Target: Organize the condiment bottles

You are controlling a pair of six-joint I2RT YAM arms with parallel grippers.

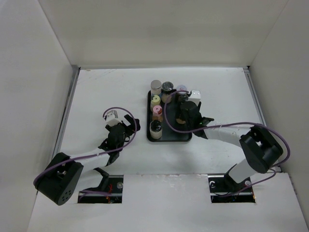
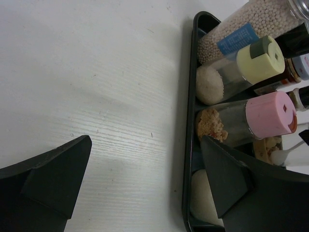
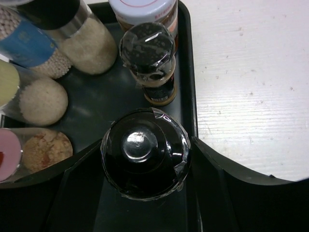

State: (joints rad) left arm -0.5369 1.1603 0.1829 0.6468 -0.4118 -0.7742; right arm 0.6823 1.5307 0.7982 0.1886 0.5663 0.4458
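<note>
A black tray (image 1: 170, 137) in the middle of the table holds several condiment bottles. Among them are a grey-capped jar (image 1: 156, 87), a yellow-capped one (image 1: 155, 101) and a pink-capped one (image 1: 157, 112). My right gripper (image 1: 184, 116) is over the tray's right side. In the right wrist view it (image 3: 145, 166) is shut on a bottle with a black knob cap (image 3: 145, 159), which stands in the tray (image 3: 111, 96). My left gripper (image 2: 145, 145) is open and empty at the tray's left rim (image 2: 186, 145). Its right finger (image 2: 227, 179) is just short of the tray.
Behind the held bottle stand a small black-capped bottle (image 3: 147, 48) and a jar with a red-and-white lid (image 3: 142, 7). The left wrist view shows a blue-labelled jar of pale beads (image 2: 241, 34) and a white-filled jar (image 2: 205, 198). White walls enclose the table.
</note>
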